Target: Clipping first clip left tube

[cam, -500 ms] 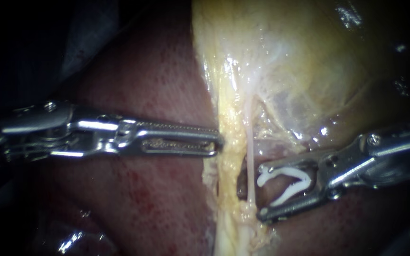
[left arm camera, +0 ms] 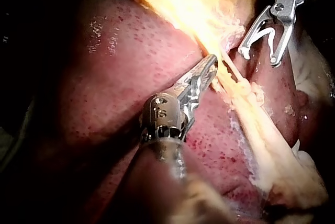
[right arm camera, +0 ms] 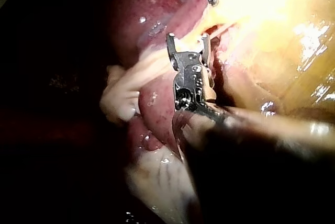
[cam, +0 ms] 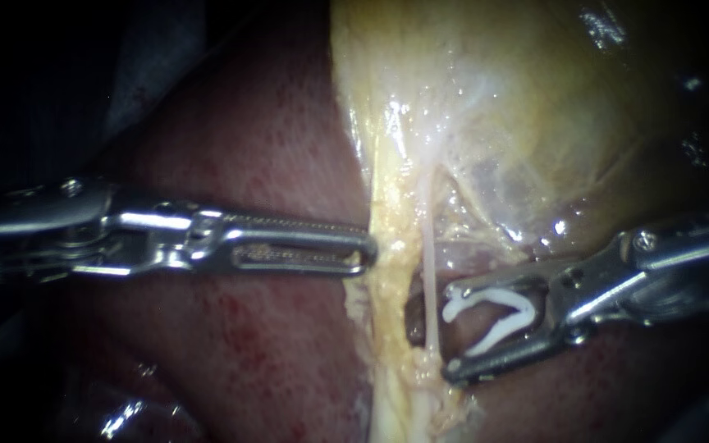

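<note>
White plastic clip [cam: 490, 294], bent into an open V, sat loaded between the spread jaws of the right instrument [cam: 453, 332], its two arms lying along the jaws' inner faces. Nothing was gripped between those jaws. Their tips stood just beside the thin pale tube [cam: 428, 271], on its right in the endoscope view, and the tube had not entered the clip's mouth. That tube ran down from the glistening yellowish gallbladder [cam: 494, 98] and met the thick yellow fatty strand [cam: 387, 287] lower down, with a dark gap between the two. In the right wrist view the same instrument [right arm camera: 188, 41] showed both jaws parted, the pale strands ahead of them.

On the strand's other side, the left instrument [cam: 371, 246] lay nearly level, its long slotted jaws pressed together and pinching the strand's edge at their very tip. The left wrist view placed that tip [left arm camera: 212, 62] against the strand too, with the right instrument [left arm camera: 259, 56] beyond it. Dark red speckled liver [cam: 248, 344] lay beneath everything.
</note>
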You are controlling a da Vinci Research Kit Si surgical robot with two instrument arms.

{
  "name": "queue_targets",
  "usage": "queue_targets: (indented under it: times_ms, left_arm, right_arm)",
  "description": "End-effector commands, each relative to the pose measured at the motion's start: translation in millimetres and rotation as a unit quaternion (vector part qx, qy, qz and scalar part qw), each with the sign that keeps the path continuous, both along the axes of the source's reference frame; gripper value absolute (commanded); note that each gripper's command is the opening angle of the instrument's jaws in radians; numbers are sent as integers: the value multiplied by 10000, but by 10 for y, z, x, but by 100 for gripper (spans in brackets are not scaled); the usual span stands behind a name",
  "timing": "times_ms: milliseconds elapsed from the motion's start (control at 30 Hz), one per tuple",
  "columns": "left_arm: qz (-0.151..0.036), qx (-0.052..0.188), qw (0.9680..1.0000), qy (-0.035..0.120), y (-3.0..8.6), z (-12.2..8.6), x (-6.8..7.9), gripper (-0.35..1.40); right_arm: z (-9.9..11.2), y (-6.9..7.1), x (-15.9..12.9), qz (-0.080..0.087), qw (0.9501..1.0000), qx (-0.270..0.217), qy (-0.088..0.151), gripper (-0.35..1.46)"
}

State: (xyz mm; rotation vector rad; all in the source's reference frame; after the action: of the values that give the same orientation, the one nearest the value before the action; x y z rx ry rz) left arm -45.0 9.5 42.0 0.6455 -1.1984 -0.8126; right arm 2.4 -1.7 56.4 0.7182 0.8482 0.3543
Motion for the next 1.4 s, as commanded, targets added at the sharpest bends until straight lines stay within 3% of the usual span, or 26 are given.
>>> queue_targets:
  times_ms: [33,467,700,1100,1400]
  left_arm:
    - [-6,3,10000,-6,0,-2,3,-35]
    - [-24,20,10000,-8,-11,-28,23,-35]
    - [-40,22,10000,-35,-16,-40,21,-35]
    - [-63,26,10000,-60,-19,-51,18,-35]
    - [-61,28,10000,-62,-18,-51,18,-35]
  right_arm:
    - [1,-1,2,4,10000,2,-9,52]
    - [11,-7,30,74,10000,-26,-22,52]
    - [27,-16,43,77,9999,-75,-36,54]
    - [49,-30,55,-83,10000,-44,-13,54]
    - [50,-41,69,-191,9998,-4,5,53]
